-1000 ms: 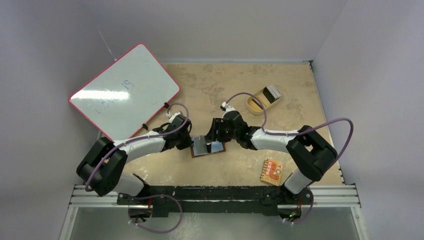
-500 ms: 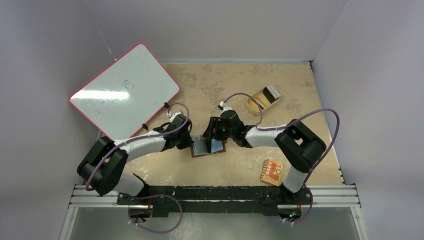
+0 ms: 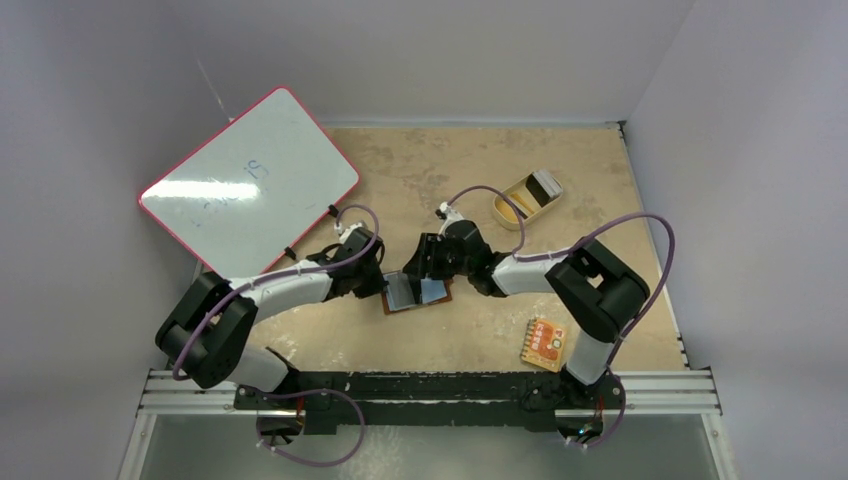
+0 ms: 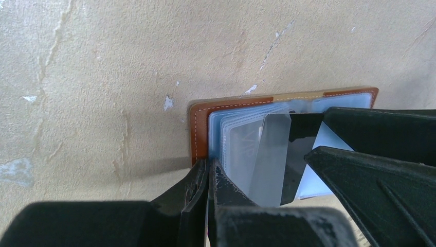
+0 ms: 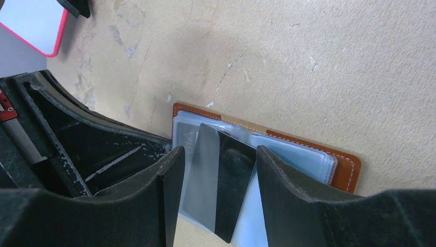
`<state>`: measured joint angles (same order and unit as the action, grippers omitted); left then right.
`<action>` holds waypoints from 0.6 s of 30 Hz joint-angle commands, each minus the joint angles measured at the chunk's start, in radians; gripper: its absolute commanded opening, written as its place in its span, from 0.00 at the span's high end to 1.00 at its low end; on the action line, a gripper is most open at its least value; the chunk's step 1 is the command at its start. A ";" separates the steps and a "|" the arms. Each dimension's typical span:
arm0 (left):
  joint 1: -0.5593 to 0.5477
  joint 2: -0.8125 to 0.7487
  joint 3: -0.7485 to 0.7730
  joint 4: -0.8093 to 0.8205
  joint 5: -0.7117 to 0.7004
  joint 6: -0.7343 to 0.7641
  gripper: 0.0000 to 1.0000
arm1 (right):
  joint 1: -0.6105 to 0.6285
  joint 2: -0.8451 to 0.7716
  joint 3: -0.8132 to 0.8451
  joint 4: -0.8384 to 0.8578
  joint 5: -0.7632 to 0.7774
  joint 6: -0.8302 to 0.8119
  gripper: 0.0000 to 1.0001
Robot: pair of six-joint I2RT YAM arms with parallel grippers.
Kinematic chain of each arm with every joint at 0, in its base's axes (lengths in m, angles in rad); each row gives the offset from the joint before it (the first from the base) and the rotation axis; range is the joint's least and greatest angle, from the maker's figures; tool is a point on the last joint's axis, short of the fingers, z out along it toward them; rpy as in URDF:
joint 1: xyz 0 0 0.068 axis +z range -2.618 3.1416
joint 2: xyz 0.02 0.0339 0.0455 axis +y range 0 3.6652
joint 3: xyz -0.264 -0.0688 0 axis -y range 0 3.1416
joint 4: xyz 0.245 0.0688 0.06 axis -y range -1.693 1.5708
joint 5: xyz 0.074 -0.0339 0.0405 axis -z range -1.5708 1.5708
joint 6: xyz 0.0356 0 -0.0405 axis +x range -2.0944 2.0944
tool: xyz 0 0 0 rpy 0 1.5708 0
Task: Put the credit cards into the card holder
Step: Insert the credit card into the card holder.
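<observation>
Beige table (image 3: 430, 170) bears the wallet (image 4: 198, 128), left hand (image 4: 208, 180) clenched on its edge, apparently steadying it for the right hand, open around a card (image 5: 234, 175).

From my station I see a desk (image 3: 600, 180) with a tan, mottled top, scuffed with pale flecks and darker blotches. Plain walls close it in on three sides: a back wall (image 3: 430, 50), a left wall (image 3: 70, 150) and a right wall (image 3: 760, 150), all a pale lavender-grey. A whiteboard (image 3: 250, 180) with a red-pink frame lies tilted at the desk's far-left corner, faint blue marks on it. An aluminium rail (image 3: 680, 385) runs along the near edge. The light is soft and even, and shadows are weak.
</observation>
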<state>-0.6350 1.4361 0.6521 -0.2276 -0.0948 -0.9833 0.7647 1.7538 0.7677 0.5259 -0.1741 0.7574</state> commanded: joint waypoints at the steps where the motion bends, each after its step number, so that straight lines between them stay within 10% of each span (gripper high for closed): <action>1: 0.006 0.035 0.023 0.037 -0.004 0.014 1.00 | 0.023 0.015 0.012 0.070 -0.132 -0.007 0.45; 18: 0.006 0.040 0.044 0.022 -0.013 0.019 1.00 | 0.020 0.006 0.034 0.106 -0.266 0.007 0.52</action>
<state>-0.6350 1.4548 0.6724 -0.2348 -0.0937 -0.9764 0.7624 1.7977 0.7860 0.5907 -0.3267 0.7296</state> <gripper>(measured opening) 0.005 0.487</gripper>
